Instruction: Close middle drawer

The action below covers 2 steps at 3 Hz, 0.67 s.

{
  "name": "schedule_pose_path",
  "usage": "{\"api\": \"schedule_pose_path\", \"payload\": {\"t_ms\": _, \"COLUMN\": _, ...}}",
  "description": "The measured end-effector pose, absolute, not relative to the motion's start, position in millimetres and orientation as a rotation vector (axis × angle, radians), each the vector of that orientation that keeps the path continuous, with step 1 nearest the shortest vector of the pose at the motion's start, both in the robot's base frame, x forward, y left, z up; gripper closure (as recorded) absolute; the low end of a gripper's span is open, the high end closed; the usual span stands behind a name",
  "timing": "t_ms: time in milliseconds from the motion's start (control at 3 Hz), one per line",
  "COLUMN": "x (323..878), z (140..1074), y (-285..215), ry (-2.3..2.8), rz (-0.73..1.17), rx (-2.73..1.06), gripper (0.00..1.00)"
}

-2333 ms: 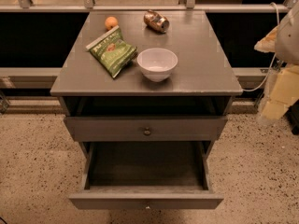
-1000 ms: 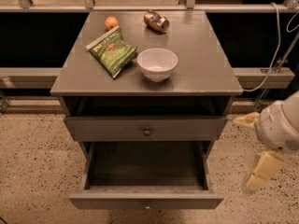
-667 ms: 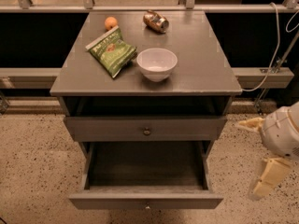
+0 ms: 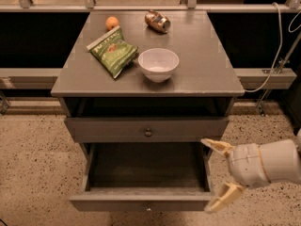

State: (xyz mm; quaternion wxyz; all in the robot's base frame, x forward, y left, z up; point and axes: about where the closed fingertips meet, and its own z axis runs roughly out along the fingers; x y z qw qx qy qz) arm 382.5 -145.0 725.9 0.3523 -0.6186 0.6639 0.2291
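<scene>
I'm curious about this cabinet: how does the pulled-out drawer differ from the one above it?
The middle drawer stands pulled out; the upper drawer is shut. The middle drawer's front is lower, the upper drawer's taller, darker-knobbed. Both are grey. The open gripper hovers right of the middle drawer.

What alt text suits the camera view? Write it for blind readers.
The wide grey wooden middle drawer stands pulled open, the robot's cream two-finger gripper open beside its right front corner. On the grey cabinet top sit a white bowl, a green snack bag, a small orange and a tipped brown can.
</scene>
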Motion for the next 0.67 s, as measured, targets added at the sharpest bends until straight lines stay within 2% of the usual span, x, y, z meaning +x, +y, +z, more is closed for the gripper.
{"api": "schedule_pose_path", "payload": {"t_ms": 333, "x": 395.7, "z": 704.6, "y": -120.9, "ry": 1.485, "rz": 0.610, "rx": -1.547, "gripper": 0.00}}
{"api": "schedule_pose_path", "payload": {"t_ms": 667, "x": 395.7, "z": 704.2, "y": -121.2, "ry": 1.469, "rz": 0.590, "rx": -1.574, "gripper": 0.00}}
